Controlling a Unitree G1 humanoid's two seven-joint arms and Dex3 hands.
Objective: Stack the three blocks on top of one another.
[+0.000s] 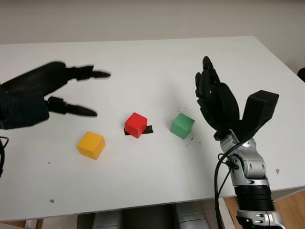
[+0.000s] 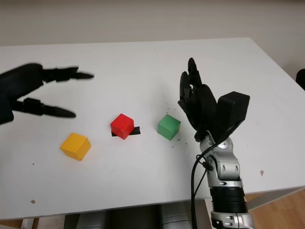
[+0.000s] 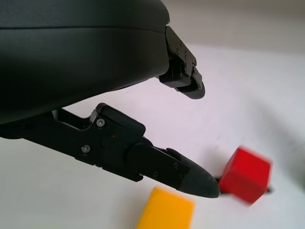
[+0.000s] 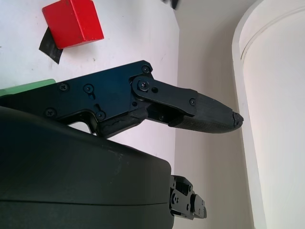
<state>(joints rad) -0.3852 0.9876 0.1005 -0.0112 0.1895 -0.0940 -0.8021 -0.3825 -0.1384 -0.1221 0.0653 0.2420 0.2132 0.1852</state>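
White table [image 2: 143,62] carrying three separate blocks in rough row: yellow block [image 2: 75,146] leftmost, red block [image 2: 122,126] centre, green block [image 2: 168,126] right. Red block sitting on black tape patch [image 2: 136,130]. Left hand [image 2: 35,93] open, raised above table, beyond yellow block. Right hand [image 2: 194,102] open, fingers upward, just right of green block, holding nothing.

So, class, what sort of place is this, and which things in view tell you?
Probably a robotics lab or test room: a plain white table against a bare wall, three coloured blocks, yellow, red and green, and two open black robot hands, left and right, above it.
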